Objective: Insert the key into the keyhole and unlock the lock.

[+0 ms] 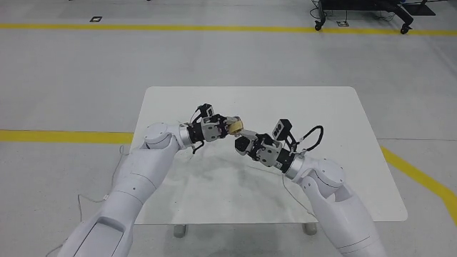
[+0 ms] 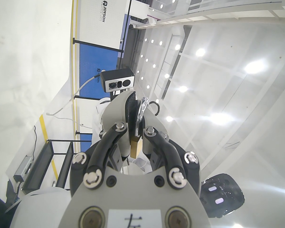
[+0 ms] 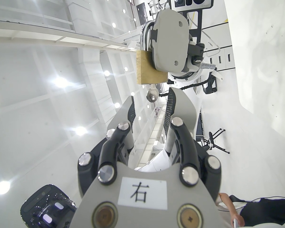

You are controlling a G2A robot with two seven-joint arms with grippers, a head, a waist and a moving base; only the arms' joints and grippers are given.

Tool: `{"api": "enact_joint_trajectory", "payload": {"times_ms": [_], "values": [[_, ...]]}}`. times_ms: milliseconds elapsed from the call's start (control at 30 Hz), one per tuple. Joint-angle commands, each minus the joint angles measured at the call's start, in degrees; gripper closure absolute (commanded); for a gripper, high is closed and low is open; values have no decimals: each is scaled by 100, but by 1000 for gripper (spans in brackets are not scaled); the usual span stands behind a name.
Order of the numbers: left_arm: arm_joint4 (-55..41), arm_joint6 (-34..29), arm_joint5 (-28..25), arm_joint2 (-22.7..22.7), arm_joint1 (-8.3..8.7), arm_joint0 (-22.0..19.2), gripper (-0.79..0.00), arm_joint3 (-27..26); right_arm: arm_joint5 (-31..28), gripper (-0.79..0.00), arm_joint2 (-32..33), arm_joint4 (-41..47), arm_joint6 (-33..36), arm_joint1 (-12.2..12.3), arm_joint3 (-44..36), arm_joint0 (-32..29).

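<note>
The key (image 3: 152, 95) blade is hidden, seemingly inside the lock (image 3: 146, 68); its shackle (image 3: 144, 34) is mostly covered.

You are working at a white table (image 1: 328, 114) with a plain rectangular top (rounded at all four corners). It stands on a pale grey floor (image 1: 214, 64). Two of its feet (image 1: 179, 230) show just under the near edge, one toward each end. A yellow line (image 1: 214, 27) crosses the floor well beyond the far edge. A second yellow line (image 1: 57, 136) runs up to the table's left side about halfway along, then reappears on the right, slanting toward you.
</note>
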Motion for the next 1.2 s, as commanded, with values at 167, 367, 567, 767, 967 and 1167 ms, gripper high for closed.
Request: {"api": "enact_joint_trajectory", "payload": {"times_ms": [167,367,567,767,967,1167], "values": [[71,-3,-53,21,-10,-30,0,39,27,-49,-35,62,-39,12,89,70],[147,20,-124,40,-15,-15,0,23,26,0,-97,169,-115,9,185,143],[175,14,-187,28,-15,-6,0,6,24,0,-140,293,-196,5,263,206],[146,34,-375,-12,-17,42,0,-60,-65,0,-184,696,-347,-25,375,217],[43,-20,-654,-99,-11,125,0,-149,-345,0,-356,1674,-561,-140,706,313],[339,239,-1325,-170,17,249,0,-349,-231,0,-481,3073,-172,-255,1294,458]]}}
